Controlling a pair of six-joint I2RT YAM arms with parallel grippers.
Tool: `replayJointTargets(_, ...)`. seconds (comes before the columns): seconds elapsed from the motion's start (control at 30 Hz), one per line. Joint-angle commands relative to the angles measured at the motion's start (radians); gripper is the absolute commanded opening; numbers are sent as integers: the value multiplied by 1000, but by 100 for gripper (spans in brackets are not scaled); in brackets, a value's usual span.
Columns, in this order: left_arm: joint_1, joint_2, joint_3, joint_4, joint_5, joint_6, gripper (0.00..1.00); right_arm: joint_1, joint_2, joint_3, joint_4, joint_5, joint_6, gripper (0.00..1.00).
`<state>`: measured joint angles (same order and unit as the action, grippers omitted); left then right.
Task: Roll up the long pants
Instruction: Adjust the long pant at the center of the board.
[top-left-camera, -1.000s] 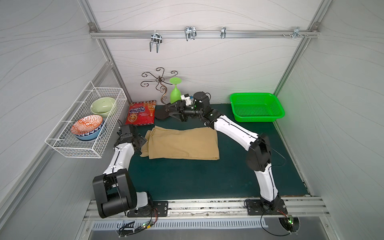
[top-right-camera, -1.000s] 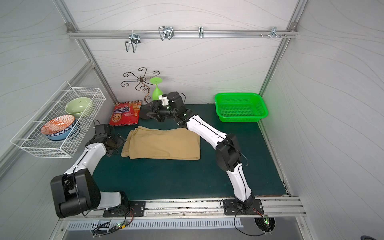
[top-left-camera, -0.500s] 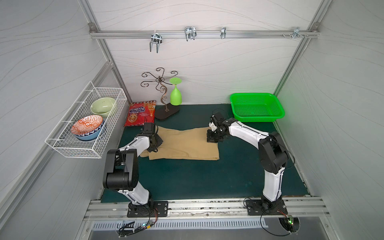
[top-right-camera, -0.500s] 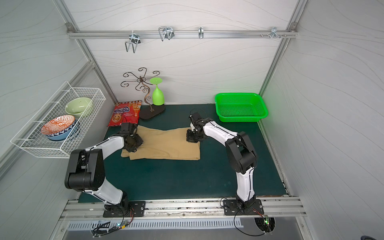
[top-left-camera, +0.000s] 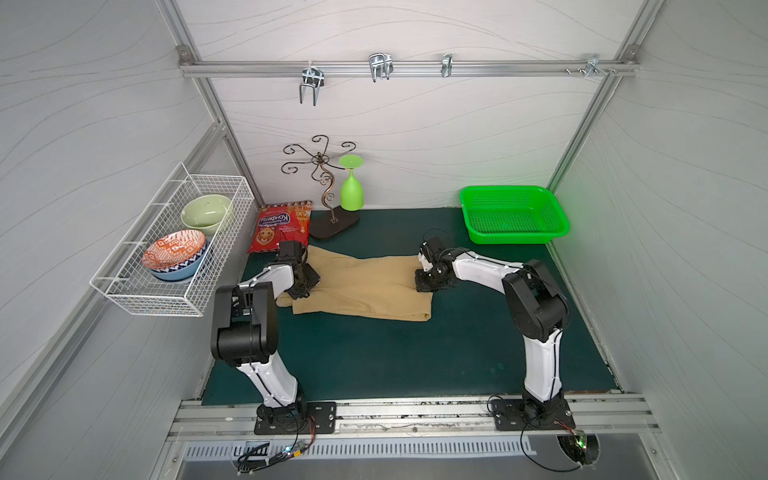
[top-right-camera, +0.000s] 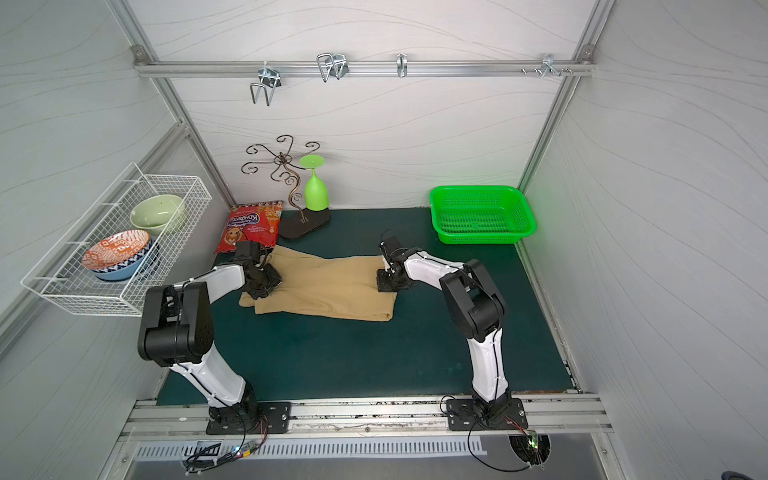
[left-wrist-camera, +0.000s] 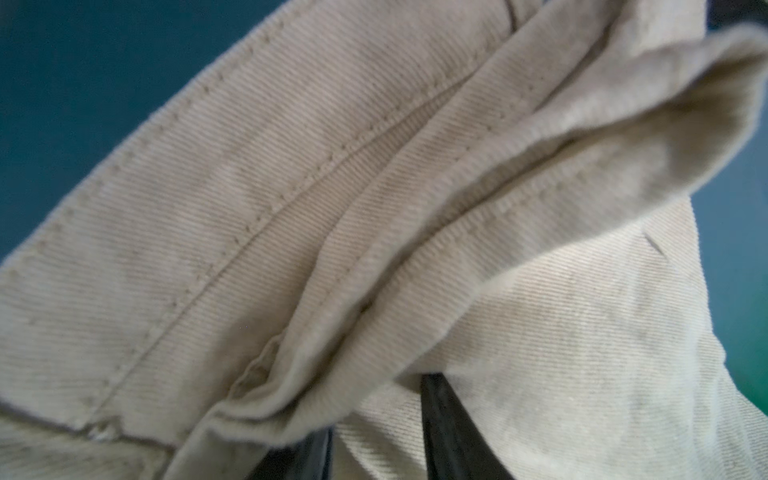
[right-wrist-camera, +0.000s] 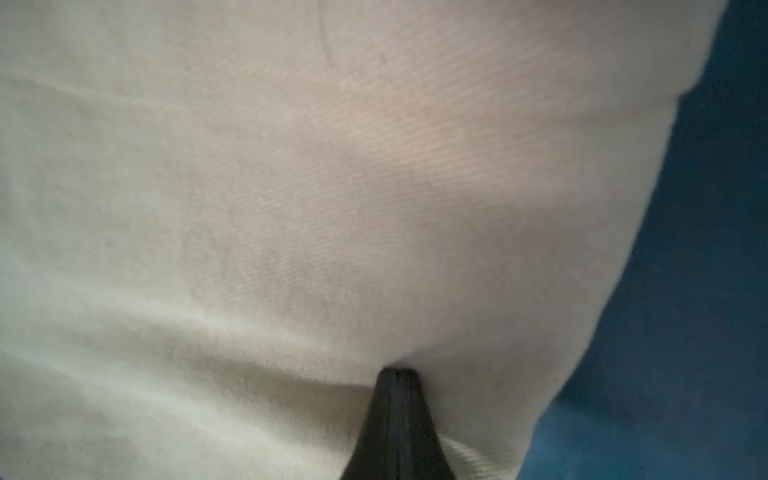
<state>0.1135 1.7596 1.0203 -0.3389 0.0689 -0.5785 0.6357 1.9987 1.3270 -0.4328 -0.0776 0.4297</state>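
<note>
Ribbed tan twill long pants (top-left-camera: 365, 286) lie folded into a flat rectangle.

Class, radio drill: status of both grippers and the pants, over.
Both shut on tan cloth long pants: left gripper at left end, right gripper at right edge. Pants folded, not yet rolled. Red snack bag close behind left gripper.

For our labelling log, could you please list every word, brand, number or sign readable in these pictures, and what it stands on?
"Конфеты" (probable reading): large white word on the red foil snack bag.
Smaller print on that bag: too small to read.
No other text is visible.
</note>
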Motion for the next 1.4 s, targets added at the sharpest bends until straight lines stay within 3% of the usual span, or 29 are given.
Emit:
replayJointTargets(0.0, -49, 97, 74, -62, 21, 107, 39, 22, -24, -194, -91, 8, 40, 0)
replayJointTargets(0.23, -220, 291, 340, -146, 59, 181, 39, 171, -255, -452, -21, -183, 138, 0)
replayJointTargets(0.33, -297, 396, 479, -197, 66, 201, 39, 261, -360, -517, -8, -246, 205, 0)
replayJointTargets(0.5, -414, 560, 770, -292, 84, 249, 41, 364, -525, -580, 110, -459, 281, 0)
replayJointTargets(0.6, -450, 607, 931, -341, 88, 279, 43, 330, -676, -554, 21, -370, 268, 0)
replayJointTargets(0.67, -456, 592, 972, -344, 90, 294, 50, 254, -765, -520, -62, -314, 239, 4)
replayJointTargets(0.73, -456, 535, 970, -340, 76, 312, 58, 131, -830, -499, -89, -358, 212, 17)
replayJointTargets(0.8, -451, 447, 935, -327, 50, 327, 68, 0, -842, -466, -111, -396, 176, 19)
replayJointTargets(0.9, -425, 272, 765, -235, 30, 320, 72, -132, -768, -391, -125, -439, 106, 21)
replayJointTargets(1.0, -340, 117, 564, -139, 64, 221, 73, -187, -615, -273, -151, -473, 43, 29)
replayJointTargets(1.13, -245, 58, 371, -95, 118, 178, 73, -182, -420, -91, -162, -448, -15, 35)
replayJointTargets(1.37, -256, 130, 229, 43, 188, 136, 63, -96, -20, 326, -253, -304, -106, 7)
